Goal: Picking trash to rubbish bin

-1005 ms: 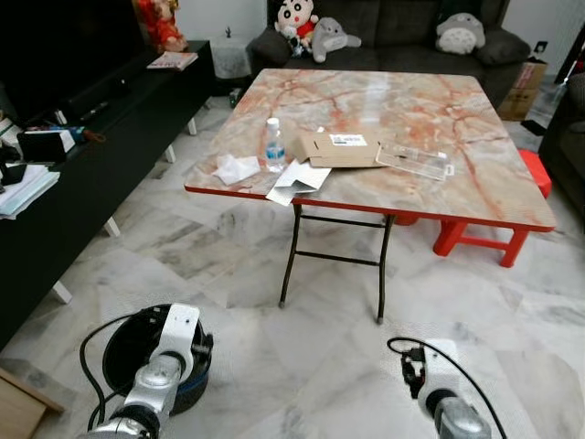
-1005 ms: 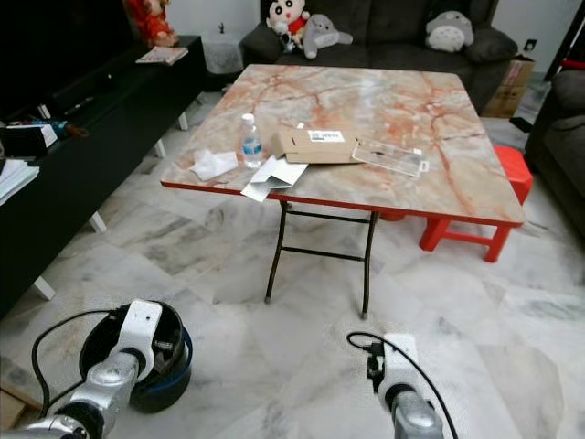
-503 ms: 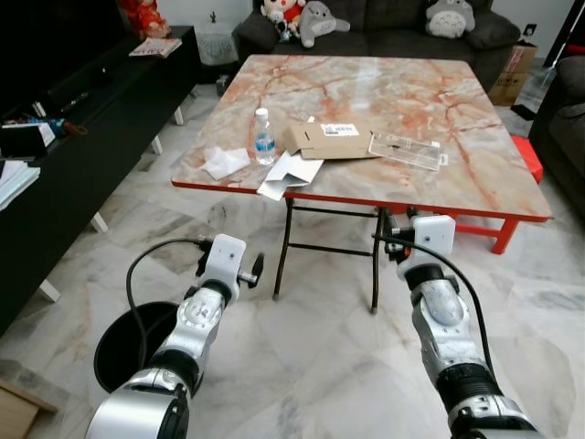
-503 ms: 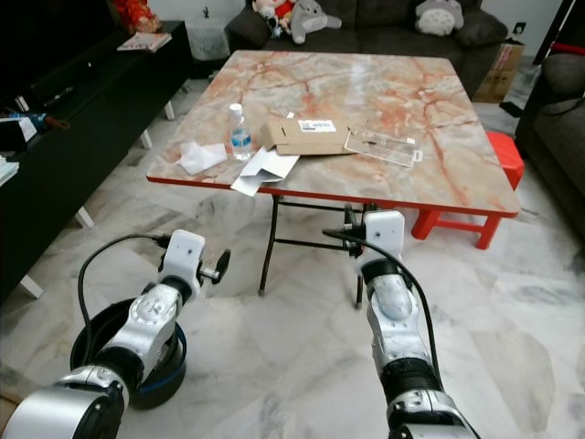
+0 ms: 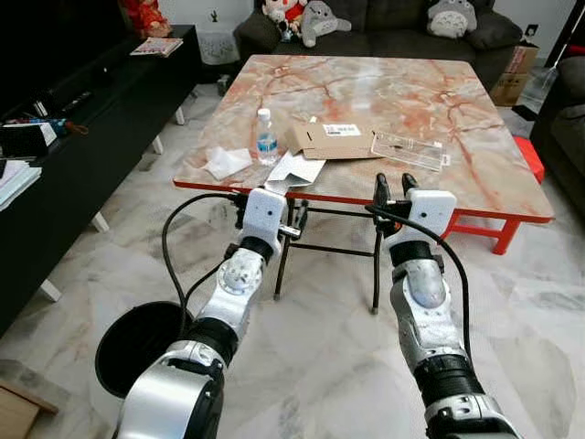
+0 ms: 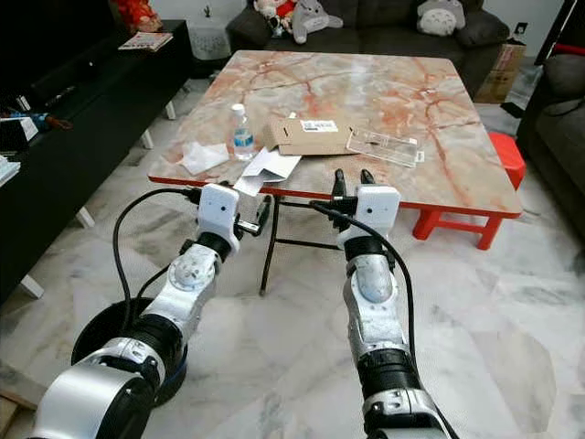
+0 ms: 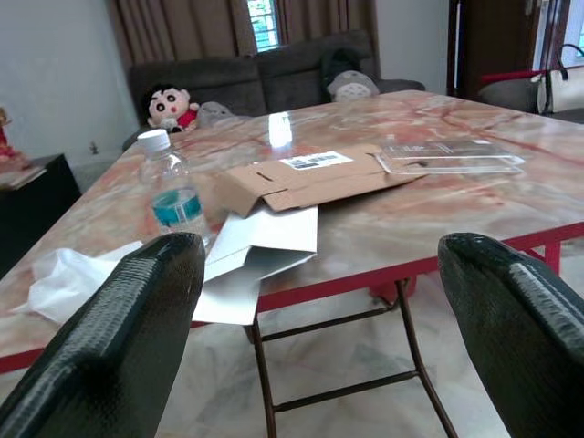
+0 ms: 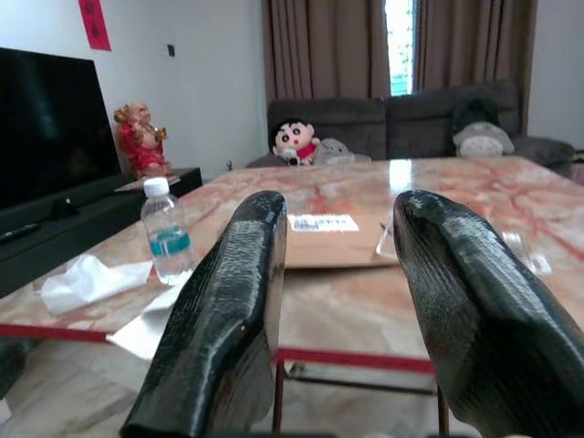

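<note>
On the marble table [image 5: 402, 101] near its front left lie a crumpled tissue [image 5: 226, 163], a white folded paper [image 5: 294, 170], a flat cardboard box [image 5: 334, 140] and a clear plastic tray [image 5: 409, 150]. A small water bottle [image 5: 266, 137] stands upright among them. A black rubbish bin [image 5: 137, 343] sits on the floor at lower left. My left gripper [image 5: 271, 197] is open wide just before the table's front edge, facing the paper [image 7: 246, 255] and bottle [image 7: 173, 196]. My right gripper [image 5: 393, 186] is open with a narrower gap at the same edge, empty.
A long black TV cabinet [image 5: 73, 165] runs along the left. A red stool [image 5: 494, 238] stands under the table's right side, and thin metal table legs [image 5: 288, 256] are just below my grippers. A dark sofa with plush toys [image 5: 384, 23] is behind the table.
Both arms have risen from low over the floor to the table's front edge. The left arm left the spot above the bin and swung right toward the paper. The camera view also shifted.
</note>
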`<state>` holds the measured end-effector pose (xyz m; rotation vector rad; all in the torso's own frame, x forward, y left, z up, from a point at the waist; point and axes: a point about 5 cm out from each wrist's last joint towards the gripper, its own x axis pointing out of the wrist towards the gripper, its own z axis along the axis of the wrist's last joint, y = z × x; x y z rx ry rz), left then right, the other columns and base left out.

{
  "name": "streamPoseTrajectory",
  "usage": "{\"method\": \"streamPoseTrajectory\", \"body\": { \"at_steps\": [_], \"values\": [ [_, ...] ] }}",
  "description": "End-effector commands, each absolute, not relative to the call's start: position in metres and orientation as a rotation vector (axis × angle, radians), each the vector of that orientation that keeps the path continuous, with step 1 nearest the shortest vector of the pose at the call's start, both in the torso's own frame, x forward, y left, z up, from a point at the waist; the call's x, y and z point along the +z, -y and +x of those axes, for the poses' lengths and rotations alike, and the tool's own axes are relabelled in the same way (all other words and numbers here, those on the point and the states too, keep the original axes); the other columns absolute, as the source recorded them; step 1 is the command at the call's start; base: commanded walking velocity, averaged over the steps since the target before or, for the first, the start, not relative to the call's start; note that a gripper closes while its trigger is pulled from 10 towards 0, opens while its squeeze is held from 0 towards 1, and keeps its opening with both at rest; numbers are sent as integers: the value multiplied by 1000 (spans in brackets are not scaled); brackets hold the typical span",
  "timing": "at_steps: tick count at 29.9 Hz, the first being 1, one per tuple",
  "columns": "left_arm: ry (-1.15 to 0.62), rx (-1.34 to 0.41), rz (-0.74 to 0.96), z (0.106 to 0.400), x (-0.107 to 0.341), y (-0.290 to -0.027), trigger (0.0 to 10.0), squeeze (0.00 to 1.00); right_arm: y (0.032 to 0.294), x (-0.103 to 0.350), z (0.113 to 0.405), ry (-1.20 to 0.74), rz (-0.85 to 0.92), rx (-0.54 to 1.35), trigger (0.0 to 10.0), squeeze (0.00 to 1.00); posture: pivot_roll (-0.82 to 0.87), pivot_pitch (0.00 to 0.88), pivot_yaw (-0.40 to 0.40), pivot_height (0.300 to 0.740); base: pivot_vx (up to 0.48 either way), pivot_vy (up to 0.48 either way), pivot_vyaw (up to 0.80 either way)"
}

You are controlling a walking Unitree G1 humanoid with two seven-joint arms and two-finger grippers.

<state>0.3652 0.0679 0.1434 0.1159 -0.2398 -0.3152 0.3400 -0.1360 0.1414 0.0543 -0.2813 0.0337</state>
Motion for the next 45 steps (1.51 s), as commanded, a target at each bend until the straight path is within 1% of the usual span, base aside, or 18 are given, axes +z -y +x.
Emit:
{"method": "streamPoseTrajectory", "body": {
  "at_steps": [1, 5, 11, 17, 25, 30, 33, 45],
  "values": [
    [251, -290, 124, 366, 145, -76, 10000, 0, 132, 145, 339, 285, 74, 32, 10000, 0, 56, 0, 21, 740, 0, 0, 0],
    [245, -299, 137, 366, 143, -78, 10000, 0, 129, 143, 338, 265, 98, 26, 10000, 0, 58, 0, 26, 740, 0, 0, 0],
    [247, -317, 136, 365, 143, -73, 10000, 0, 129, 142, 338, 260, 96, 27, 10000, 0, 51, 0, 34, 740, 0, 0, -752],
    [249, -344, 128, 362, 141, -67, 10000, 0, 129, 143, 335, 273, 88, 26, 10000, 0, 50, 0, 37, 740, 40, 0, 0],
    [250, -349, 127, 362, 141, -67, 10000, 0, 125, 142, 334, 260, 109, 40, 10000, 0, 53, 0, 35, 740, 248, 0, 0],
    [247, -350, 123, 361, 140, -67, 10000, 0, 125, 138, 336, 235, 123, 47, 10000, 0, 55, 0, 35, 740, 266, 0, -650],
    [252, -368, 121, 359, 139, -62, 10000, 0, 125, 141, 335, 257, 112, 36, 10000, 0, 58, 0, 38, 740, 301, 0, 0],
    [257, -363, 123, 361, 143, -63, 10000, 0, 124, 144, 338, 247, 103, 39, 10000, 0, 56, 0, 42, 740, 307, 0, 0]
  ]
}}
